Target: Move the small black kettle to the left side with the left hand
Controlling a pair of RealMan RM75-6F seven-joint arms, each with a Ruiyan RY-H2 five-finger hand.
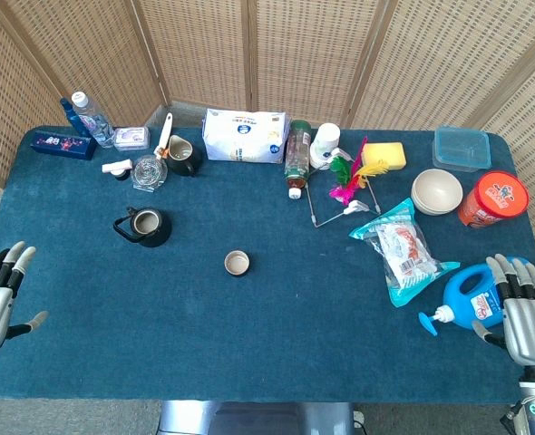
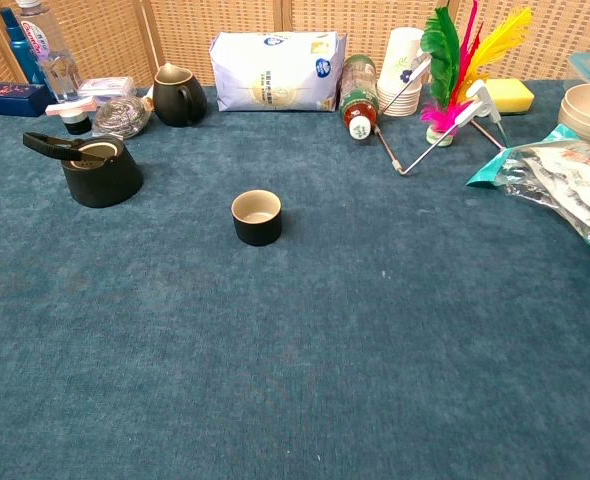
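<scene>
Both hands far from kettle (image 1: 144, 226)

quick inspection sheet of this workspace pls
surface: blue cloth table, front half bare except for the detergent bottle at the right
job's things: black kettle upright, left of centre, lid off, untouched
clutter: small cup near centre; back row has water bottle, dark jug, white bag, lying bottle, feathers, sponge; right side has bowl, red tub, snack bag, detergent bottle
robot hands: left robot hand open at the left edge; right robot hand open beside the detergent bottle
cables: a thin one by the right robot wrist
surroundings: wicker screens behind
</scene>
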